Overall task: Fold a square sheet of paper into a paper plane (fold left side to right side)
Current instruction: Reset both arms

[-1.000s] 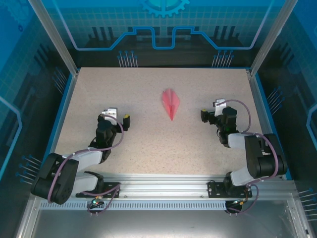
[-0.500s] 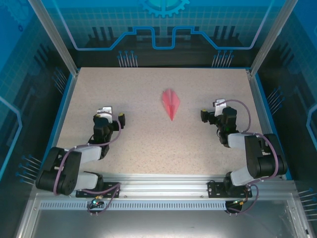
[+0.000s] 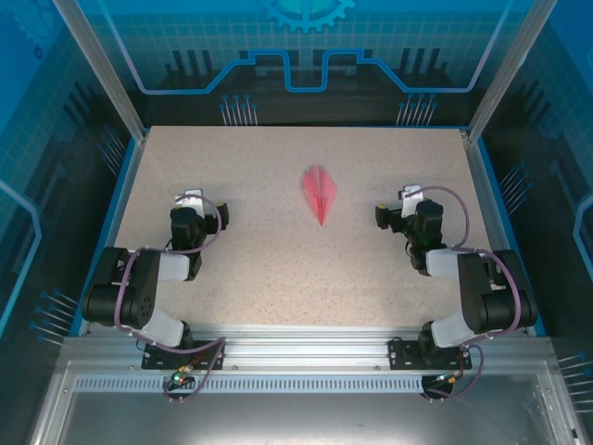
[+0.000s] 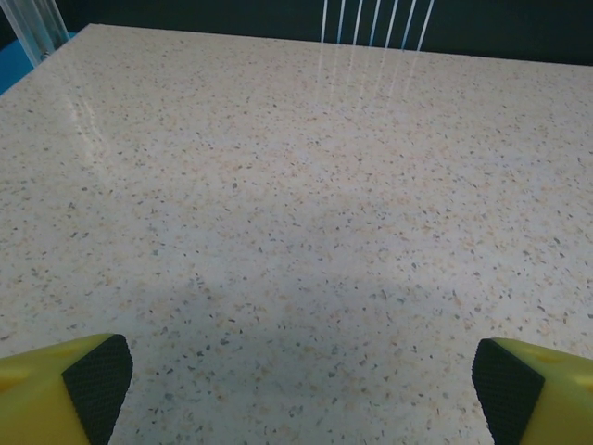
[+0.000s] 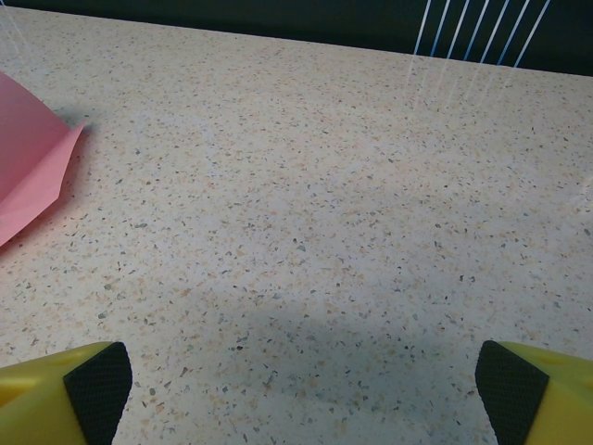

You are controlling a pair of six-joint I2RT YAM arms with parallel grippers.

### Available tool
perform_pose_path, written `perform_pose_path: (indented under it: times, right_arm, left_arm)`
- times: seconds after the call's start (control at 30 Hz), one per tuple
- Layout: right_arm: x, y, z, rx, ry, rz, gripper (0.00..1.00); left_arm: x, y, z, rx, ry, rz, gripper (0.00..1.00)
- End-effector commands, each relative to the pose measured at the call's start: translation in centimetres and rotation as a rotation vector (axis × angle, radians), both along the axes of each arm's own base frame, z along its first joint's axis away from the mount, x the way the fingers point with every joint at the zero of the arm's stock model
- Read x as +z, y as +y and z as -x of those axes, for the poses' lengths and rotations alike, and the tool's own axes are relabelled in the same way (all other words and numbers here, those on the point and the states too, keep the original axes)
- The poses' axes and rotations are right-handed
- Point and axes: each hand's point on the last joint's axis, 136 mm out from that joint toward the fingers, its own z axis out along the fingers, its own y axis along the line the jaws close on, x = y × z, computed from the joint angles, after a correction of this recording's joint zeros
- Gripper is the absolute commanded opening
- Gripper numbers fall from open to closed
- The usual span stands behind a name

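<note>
A: Where do we put the paper?

B: We note the paper plane (image 3: 320, 193) flat on the speckled table (image 3: 269, 269), about midway between the two arms and a little toward the far side; a slim pink-red dart, its tip pointing back toward the arm bases; a centre crease shows from above

A: And the left side?

B: The left gripper (image 3: 206, 208) sits low over the table, well apart from the plane; from its wrist camera we see the yellow fingers (image 4: 56, 394) with black pads spread wide, jaws released, bare tabletop between them

A: The right?

B: The right gripper (image 3: 396, 206) sits on the plane's other side, near it but not touching; jaws likewise spread and holding nothing; its wrist camera catches one pink edge of the plane (image 5: 28, 176) at the left, slightly lifted off the surface, casting a small shadow
</note>
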Motion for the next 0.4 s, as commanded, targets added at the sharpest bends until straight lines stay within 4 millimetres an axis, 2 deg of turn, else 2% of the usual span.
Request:
perform_pose_path:
  times: [0.0,0.37]
  right_arm:
    - [-0.12,0.16,0.04,0.011,-0.011,0.007,0.99]
    - [-0.09,0.16,0.01,0.011,-0.011,0.008,0.99]
  left_arm:
    - [0.33,-0.42,-0.2,-0.024,-0.003,0.024,0.98]
    - [0.36,-0.73,-0.29,-0.043,-0.001,0.025,0.99]
